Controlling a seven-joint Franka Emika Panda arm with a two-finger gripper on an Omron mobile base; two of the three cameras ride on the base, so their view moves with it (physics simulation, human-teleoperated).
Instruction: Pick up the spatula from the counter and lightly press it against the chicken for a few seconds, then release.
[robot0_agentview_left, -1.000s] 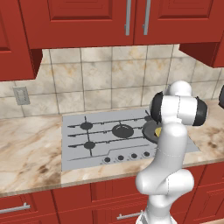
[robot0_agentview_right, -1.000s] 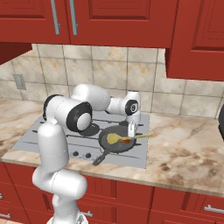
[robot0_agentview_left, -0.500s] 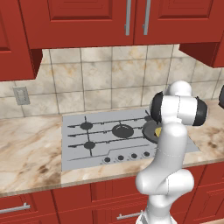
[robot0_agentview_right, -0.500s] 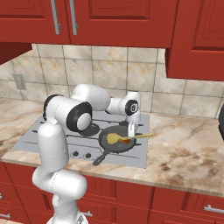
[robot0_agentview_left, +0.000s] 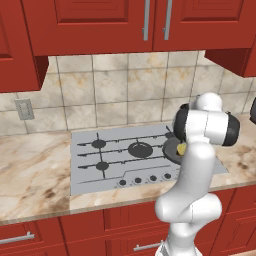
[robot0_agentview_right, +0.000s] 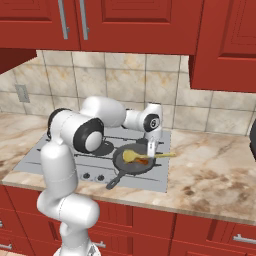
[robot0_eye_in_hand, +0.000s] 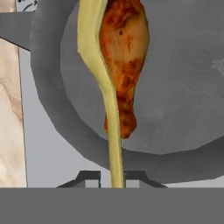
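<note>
One of each is the count: one spatula (robot0_eye_in_hand: 94, 52), one piece of chicken (robot0_eye_in_hand: 127, 57), one pan (robot0_agentview_right: 122, 167), one tool (robot0_eye_in_hand: 116, 177). Nearest, the marbled desk (robot0_agentview_right: 210, 185) carries a grey stove (robot0_agentview_left: 115, 160), and four knobs (robot0_agentview_left: 145, 178) show along its near edge. On the stove's near right corner sits the dark pan, its handle pointing near and left. The yellow spatula lies across it, blade to the left, slim handle running right past the rim. The tool is open around that handle partway along, a fingertip on either side. The blade lies along the browned chicken, a drumstick resting in the pan; it may be touching, though I cannot be sure. The spatula looks light and stiff. Its narrow handle could swivel in a pinch, so a hold nearer the blade would press more surely. The chicken looks soft and greasy, apt to slide. Farthest stand the tiled wall (robot0_agentview_right: 125, 80) and red cabinets (robot0_agentview_right: 130, 20).
</note>
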